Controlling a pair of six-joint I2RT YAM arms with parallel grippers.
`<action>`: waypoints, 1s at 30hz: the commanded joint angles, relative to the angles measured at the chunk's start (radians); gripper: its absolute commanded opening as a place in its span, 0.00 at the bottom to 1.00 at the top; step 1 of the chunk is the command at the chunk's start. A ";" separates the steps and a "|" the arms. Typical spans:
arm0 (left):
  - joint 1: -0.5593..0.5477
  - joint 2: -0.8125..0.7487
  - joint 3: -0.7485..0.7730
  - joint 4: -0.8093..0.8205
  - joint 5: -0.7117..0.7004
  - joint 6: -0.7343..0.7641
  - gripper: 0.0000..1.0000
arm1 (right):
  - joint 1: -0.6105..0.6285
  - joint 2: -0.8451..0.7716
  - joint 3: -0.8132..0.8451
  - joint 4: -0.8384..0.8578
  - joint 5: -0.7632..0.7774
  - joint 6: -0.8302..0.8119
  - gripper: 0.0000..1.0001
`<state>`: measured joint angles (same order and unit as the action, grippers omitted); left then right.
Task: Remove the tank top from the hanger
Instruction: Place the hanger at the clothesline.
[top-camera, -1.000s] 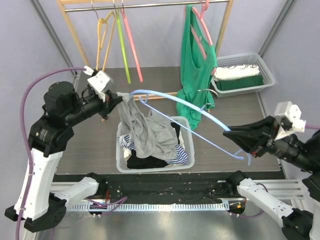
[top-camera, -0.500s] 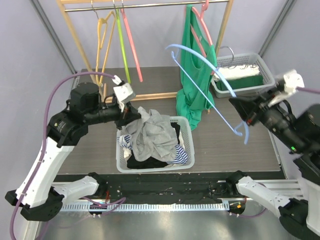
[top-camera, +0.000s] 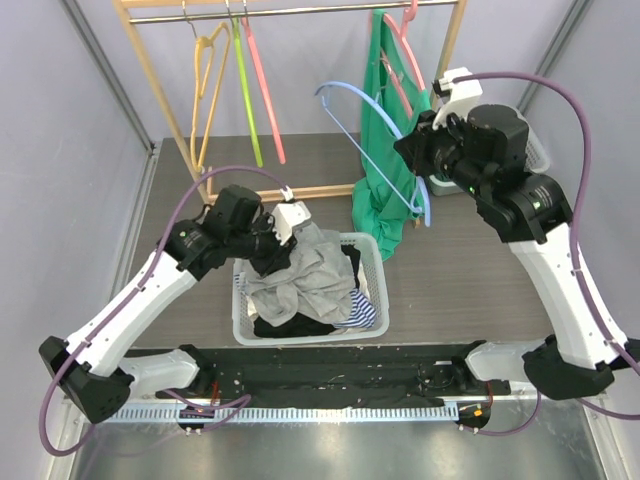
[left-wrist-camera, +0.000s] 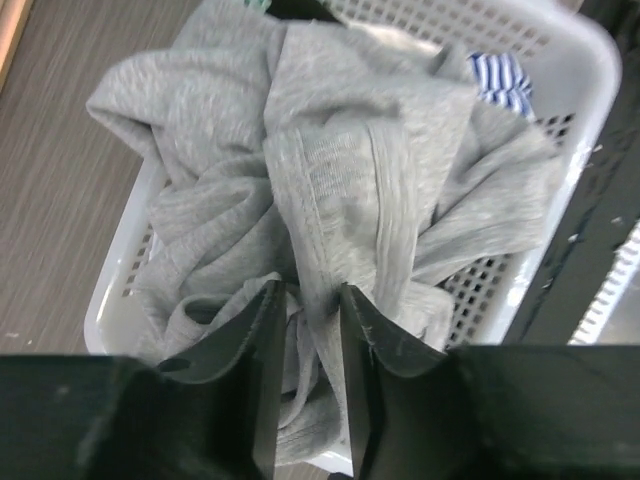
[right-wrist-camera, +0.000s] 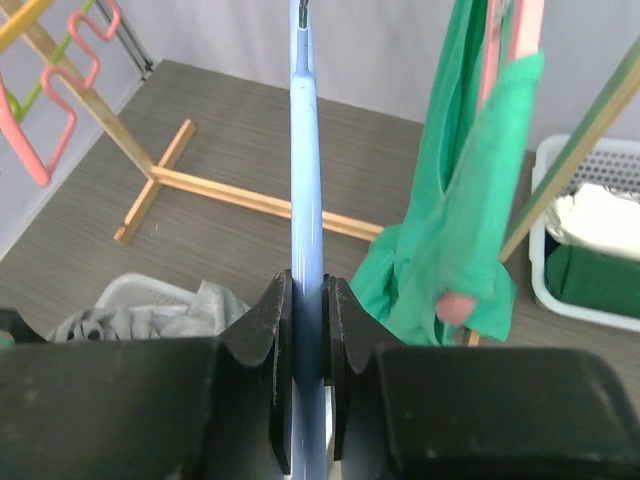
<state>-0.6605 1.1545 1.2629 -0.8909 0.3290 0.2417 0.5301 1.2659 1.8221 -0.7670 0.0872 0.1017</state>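
Fingers of the left gripper are letting go of the top in the basket; right gripper is clamping the hanger, showing bare overhead.

The left hand is letting go of a fold of grey tank top (heaped in a white basket).

Left end effector hides (partly) the tank top

Near me a white laundry basket holds a striped cloth and a black cloth; on the far wooden rack hang a yellow hanger, a green hanger and a pink hanger at left, a green garment at right, and a second basket sits far right
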 joint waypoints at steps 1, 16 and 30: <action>-0.036 -0.024 -0.052 0.033 -0.122 0.060 0.34 | 0.007 0.027 0.121 0.178 -0.003 0.021 0.01; -0.145 0.076 -0.281 -0.020 -0.182 0.153 0.65 | 0.048 0.276 0.436 0.133 0.017 -0.043 0.01; -0.177 0.031 0.122 -0.301 -0.216 0.154 1.00 | 0.096 0.385 0.572 0.090 0.062 -0.086 0.01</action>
<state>-0.8333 1.2301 1.2007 -1.0737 0.1200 0.3767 0.6064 1.6329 2.3436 -0.7376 0.1200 0.0402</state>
